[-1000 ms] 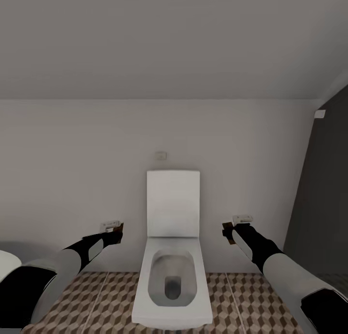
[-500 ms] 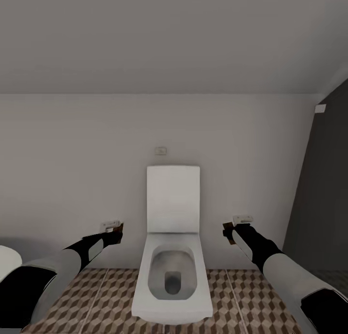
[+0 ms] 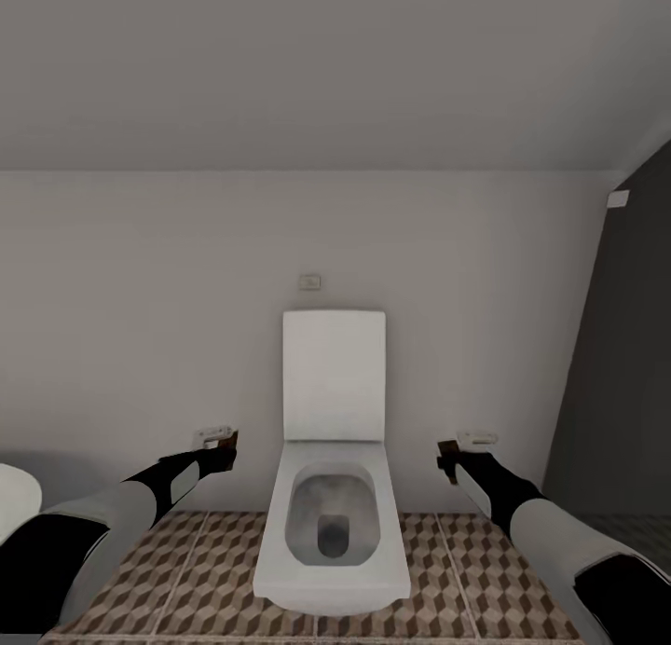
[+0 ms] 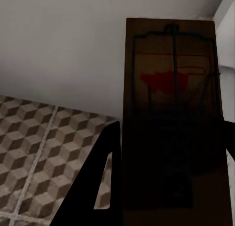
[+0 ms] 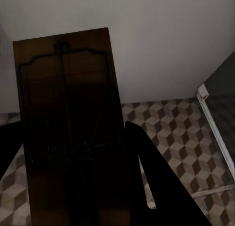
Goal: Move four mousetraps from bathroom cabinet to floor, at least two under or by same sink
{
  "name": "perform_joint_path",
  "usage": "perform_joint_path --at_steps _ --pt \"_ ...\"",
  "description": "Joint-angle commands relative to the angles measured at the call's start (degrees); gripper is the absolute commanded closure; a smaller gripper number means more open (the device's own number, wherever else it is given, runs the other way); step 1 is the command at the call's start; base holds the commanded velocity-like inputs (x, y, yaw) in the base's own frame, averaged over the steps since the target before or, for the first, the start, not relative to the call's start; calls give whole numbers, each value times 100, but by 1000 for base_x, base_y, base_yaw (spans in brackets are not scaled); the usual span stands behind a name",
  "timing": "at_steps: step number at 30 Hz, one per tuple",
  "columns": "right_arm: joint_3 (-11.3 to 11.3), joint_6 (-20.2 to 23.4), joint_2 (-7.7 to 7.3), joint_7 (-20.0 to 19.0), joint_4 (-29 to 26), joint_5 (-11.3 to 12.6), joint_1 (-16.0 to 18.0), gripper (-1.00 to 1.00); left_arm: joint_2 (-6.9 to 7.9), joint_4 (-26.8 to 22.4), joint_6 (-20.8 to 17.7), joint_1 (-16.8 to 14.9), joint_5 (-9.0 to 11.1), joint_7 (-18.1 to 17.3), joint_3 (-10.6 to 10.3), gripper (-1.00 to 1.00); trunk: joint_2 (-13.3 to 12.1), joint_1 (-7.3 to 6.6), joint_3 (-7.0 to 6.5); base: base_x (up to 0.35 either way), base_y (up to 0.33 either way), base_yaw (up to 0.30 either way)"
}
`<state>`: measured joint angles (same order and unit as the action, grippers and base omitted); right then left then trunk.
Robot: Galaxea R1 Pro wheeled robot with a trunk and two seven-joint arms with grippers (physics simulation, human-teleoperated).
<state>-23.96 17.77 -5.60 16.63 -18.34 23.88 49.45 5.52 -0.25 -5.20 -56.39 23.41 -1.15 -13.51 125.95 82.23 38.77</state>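
My left gripper (image 3: 216, 446) is shut on a brown wooden mousetrap (image 4: 172, 123), which stands between its dark fingers (image 4: 100, 187) in the left wrist view, with wire parts and a red mark on its face. My right gripper (image 3: 458, 451) is shut on a second mousetrap (image 5: 73, 133), a dark board with a wire frame. Both arms are held out at about toilet-seat height, one on each side of the toilet. The cube-patterned bathroom floor (image 3: 186, 589) lies below them. The cabinet and the sink are out of view.
A white toilet (image 3: 331, 524) with its lid up stands against the pale wall straight ahead, between my arms. A dark grey wall (image 3: 624, 375) rises at the right. A rounded white shape (image 3: 14, 500) shows at the left edge. A pale strip (image 5: 215, 123) borders the tiles.
The head view has shifted, so the toilet and floor sit a little higher in it. My right gripper has dropped slightly and moved right with its mousetrap. The left arm is unchanged.
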Motion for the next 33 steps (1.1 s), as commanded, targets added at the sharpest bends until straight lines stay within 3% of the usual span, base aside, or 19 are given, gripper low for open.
perform_joint_path --at_steps 1,8,33 --pt "-52 -51 -5 -23 76 63 3 100 1 -3 -24 -4 49 1 -47 100 45 21 25 0 0 0" --pt "-56 -177 -3 -206 219 51 3 100 1 -2 -25 -4 49 1 -47 100 326 175 151 0 0 0" --pt "-65 -194 1 -239 220 38 3 100 1 -2 -24 -4 49 0 -47 100 1328 724 599 0 0 0"
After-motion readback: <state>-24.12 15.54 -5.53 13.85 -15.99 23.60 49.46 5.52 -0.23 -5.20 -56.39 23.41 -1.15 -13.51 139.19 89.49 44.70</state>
